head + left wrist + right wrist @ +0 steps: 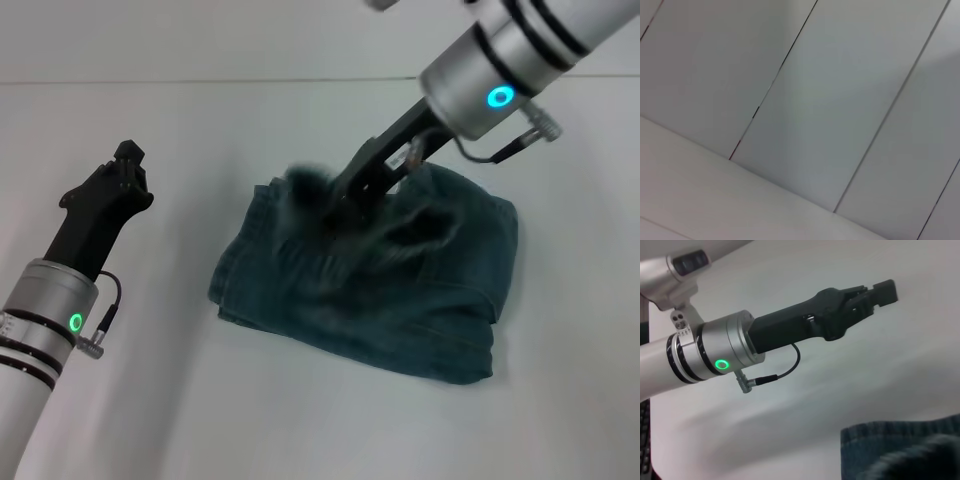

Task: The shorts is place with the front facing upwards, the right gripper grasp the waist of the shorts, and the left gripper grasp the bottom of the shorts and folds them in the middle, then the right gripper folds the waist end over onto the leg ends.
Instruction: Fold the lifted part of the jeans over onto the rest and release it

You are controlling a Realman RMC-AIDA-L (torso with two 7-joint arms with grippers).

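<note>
The dark teal denim shorts (400, 300) lie folded into a rough rectangle in the middle of the white table (150, 420). My right gripper (342, 212) reaches down from the upper right onto the far part of the shorts and is shut on a bunched, blurred fold of fabric there. A corner of the shorts (900, 450) shows in the right wrist view. My left gripper (128, 162) hangs raised at the left, well apart from the shorts, shut and holding nothing. It also shows as the left gripper (880, 292) in the right wrist view.
Bare white table surrounds the shorts on all sides. The left wrist view shows only grey wall panels (840, 100) and the table's far edge (715, 200).
</note>
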